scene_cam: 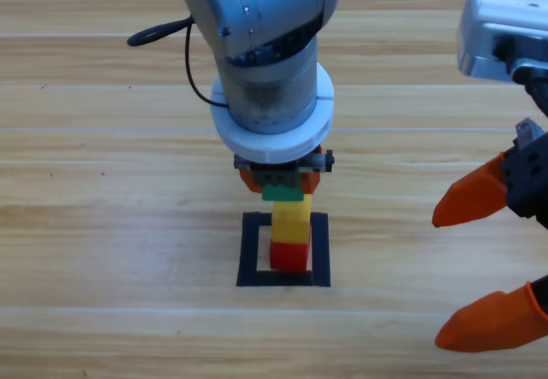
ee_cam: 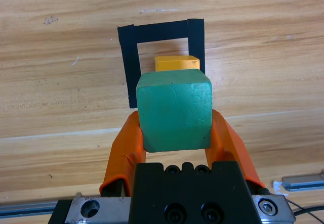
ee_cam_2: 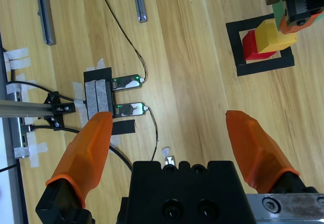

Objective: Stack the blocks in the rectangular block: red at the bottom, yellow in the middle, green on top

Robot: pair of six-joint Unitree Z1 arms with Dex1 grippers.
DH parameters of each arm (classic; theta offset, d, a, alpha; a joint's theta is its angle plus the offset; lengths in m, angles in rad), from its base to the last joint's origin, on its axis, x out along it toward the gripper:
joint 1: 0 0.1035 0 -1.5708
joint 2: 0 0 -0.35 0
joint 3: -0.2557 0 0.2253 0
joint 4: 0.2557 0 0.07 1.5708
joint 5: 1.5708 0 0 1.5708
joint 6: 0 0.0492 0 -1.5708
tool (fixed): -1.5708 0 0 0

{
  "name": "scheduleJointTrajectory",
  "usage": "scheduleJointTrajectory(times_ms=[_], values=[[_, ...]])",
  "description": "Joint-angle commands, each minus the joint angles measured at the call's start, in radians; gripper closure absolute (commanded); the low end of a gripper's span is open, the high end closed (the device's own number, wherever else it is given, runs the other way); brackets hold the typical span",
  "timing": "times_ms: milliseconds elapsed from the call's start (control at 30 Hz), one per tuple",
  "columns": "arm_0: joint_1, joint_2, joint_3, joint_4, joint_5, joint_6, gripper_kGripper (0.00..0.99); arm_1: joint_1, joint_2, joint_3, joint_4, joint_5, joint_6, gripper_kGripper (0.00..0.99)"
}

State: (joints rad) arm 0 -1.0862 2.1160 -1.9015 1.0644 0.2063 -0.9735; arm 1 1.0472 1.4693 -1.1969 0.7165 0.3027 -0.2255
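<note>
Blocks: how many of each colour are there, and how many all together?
Red block: 1
Yellow block: 1
Green block: 1
Total: 3 blocks

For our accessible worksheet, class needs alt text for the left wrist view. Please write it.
The left hand grips a green cube between its orange jaws, above a yellow cube inside a black tape square on a wooden table.
</note>
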Motion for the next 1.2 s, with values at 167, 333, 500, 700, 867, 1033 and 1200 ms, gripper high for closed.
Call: scheduleJointTrajectory(times_ms=[167, 333, 500, 700, 867, 1033, 1200], values=[[-0.023, 0.071, -0.018, -0.007, -0.008, 0.013, 0.947, 0.031, -0.006, 0.031, -0.017, 0.001, -0.005, 0.001], [-0.024, 0.075, -0.018, -0.006, -0.010, 0.013, 0.947, 0.031, -0.007, 0.031, -0.017, 0.001, -0.005, 0.001], [-0.024, 0.084, -0.018, -0.006, -0.015, 0.013, 0.947, 0.031, -0.009, 0.031, -0.017, 0.001, -0.005, 0.001], [-0.024, 0.098, -0.027, -0.006, -0.022, 0.021, 0.947, 0.031, -0.014, 0.033, -0.019, 0.003, -0.003, 0.001], [-0.024, 0.105, -0.030, -0.006, -0.022, 0.022, 0.947, 0.031, -0.018, 0.033, -0.017, 0.003, -0.003, 0.001], [-0.024, 0.107, -0.028, -0.006, -0.022, 0.022, 0.947, 0.031, -0.020, 0.033, -0.017, 0.003, -0.003, 0.001], [-0.023, 0.108, -0.025, -0.006, -0.022, 0.022, 0.947, 0.031, -0.021, 0.034, -0.017, 0.006, -0.003, 0.001]])
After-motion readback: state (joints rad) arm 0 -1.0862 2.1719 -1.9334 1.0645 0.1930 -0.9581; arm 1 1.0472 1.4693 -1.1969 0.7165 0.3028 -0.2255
